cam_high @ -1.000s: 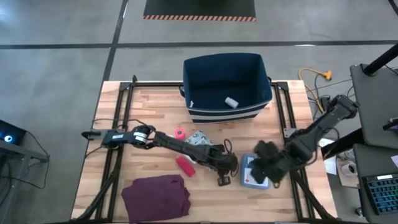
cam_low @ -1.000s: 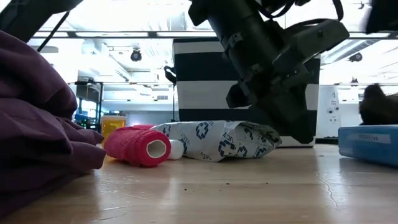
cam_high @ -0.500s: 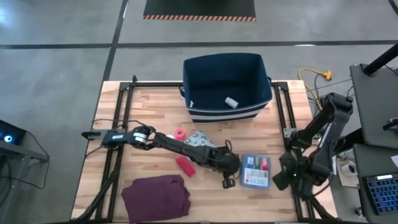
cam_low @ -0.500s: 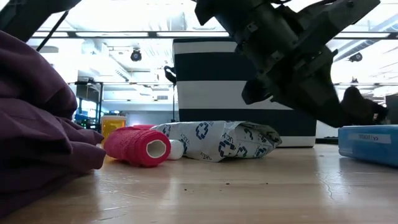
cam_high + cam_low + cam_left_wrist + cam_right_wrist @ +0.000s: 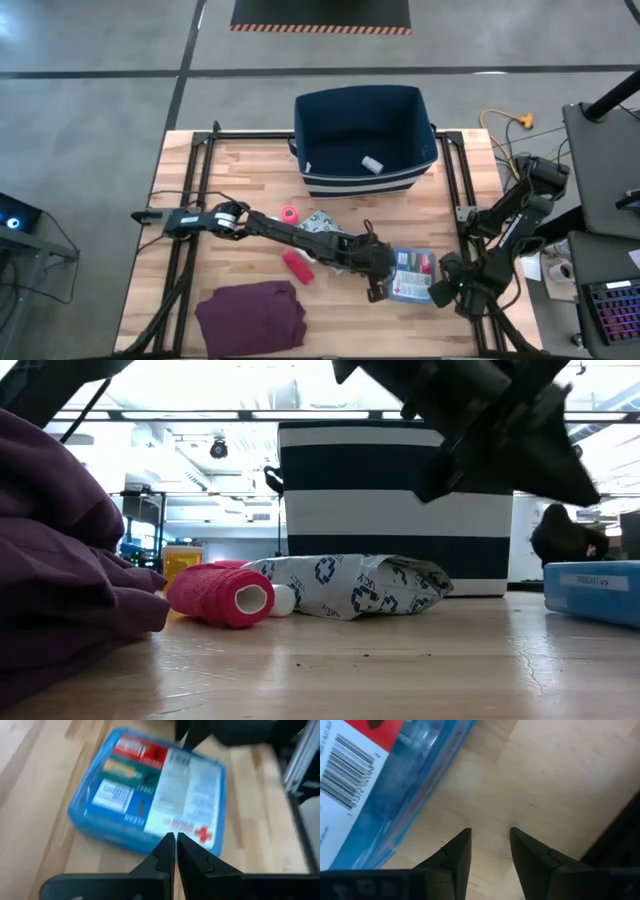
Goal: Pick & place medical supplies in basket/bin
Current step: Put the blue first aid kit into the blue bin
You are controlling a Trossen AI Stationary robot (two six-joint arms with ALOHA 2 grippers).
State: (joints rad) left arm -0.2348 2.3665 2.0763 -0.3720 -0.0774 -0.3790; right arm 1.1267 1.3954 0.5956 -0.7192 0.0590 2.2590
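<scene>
We count one small white roll (image 5: 372,164) inside the bin (image 5: 366,141); the blue pouch (image 5: 412,275), printed packet (image 5: 322,225) and tape rolls (image 5: 297,266) lie outside it on the worktop. The left tool (image 5: 377,287), clenched on nothing, sits at the pouch's edge; the right tool (image 5: 447,292), slightly parted and empty, sits just beyond the pouch on its other side.

Lab or workshop: concrete floor (image 5: 100,60), hazard-striped mat (image 5: 320,14).

In the low view the blue first-aid pouch (image 5: 594,592) is cut off by the right edge, the maroon cloth (image 5: 60,560) runs off the left edge, and the top of the striped bin (image 5: 395,500) is partly covered by a dark arm crossing in front of it. From above, the left pincer (image 5: 378,290) sits over the near edge of the pouch (image 5: 412,274), so whether it touches the pouch cannot be told, and the small white roll (image 5: 372,164) inside the bin is too small to read. The left wrist view shows the pouch label (image 5: 165,785) blurred, its print unreadable, while the right wrist view catches only one corner of the pouch (image 5: 390,775), the rest lying beyond the frame.
</scene>
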